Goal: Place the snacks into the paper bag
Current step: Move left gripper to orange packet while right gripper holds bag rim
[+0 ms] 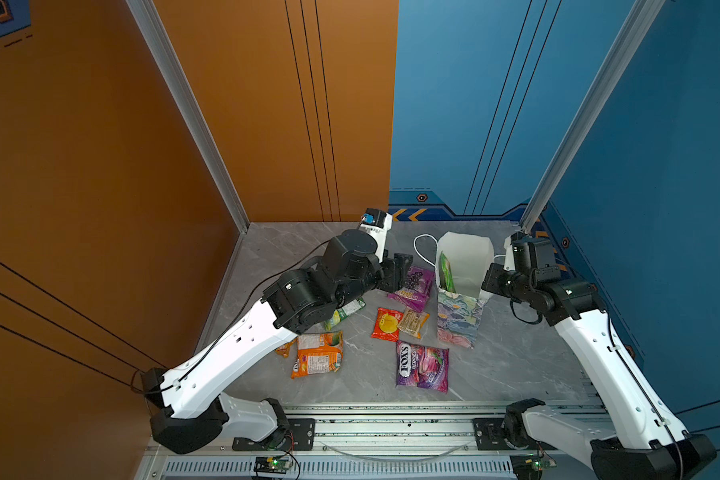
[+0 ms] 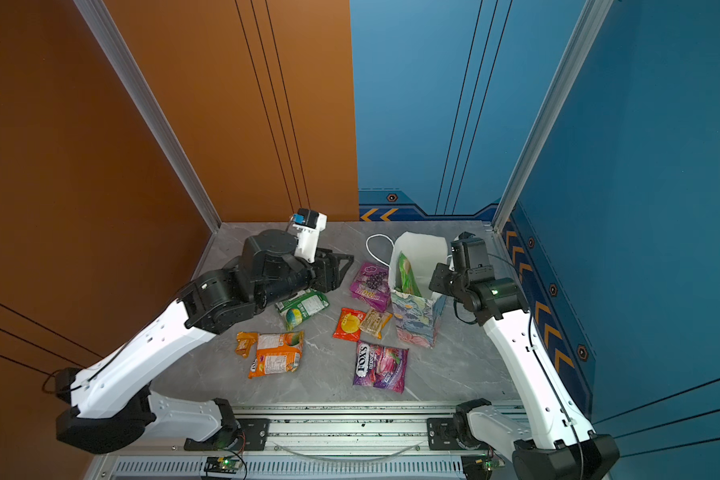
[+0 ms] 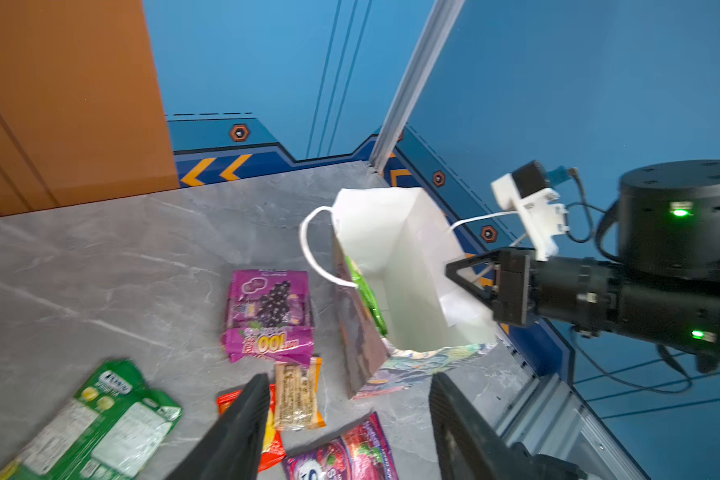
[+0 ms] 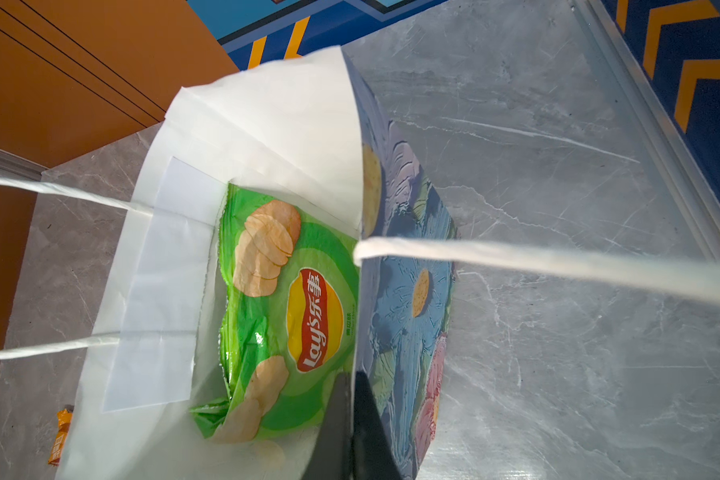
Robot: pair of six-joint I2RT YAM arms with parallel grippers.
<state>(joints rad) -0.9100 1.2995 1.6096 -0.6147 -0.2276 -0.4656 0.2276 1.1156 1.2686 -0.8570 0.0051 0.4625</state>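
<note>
The flowered paper bag point(image 1: 460, 322) stands upright at the back right, and a large green chip bag point(image 4: 292, 316) lies inside it. My right gripper point(image 4: 352, 378) is shut on the bag's right wall at the rim, also seen in a top view point(image 1: 485, 286). My left gripper point(image 3: 348, 415) hangs open and empty just left of the bag, above a purple grape packet point(image 1: 412, 289). On the table lie a red packet point(image 1: 386, 324), a tan bar point(image 1: 413, 323), a purple candy packet point(image 1: 422, 368), an orange packet point(image 1: 317, 353) and a small green packet point(image 2: 302, 307).
A small orange wrapper point(image 2: 244, 343) lies left of the orange packet. The bag's white cord handles point(image 1: 425, 249) hang outward. A metal rail point(image 1: 391, 428) runs along the front edge. Orange and blue walls close in the back and both sides.
</note>
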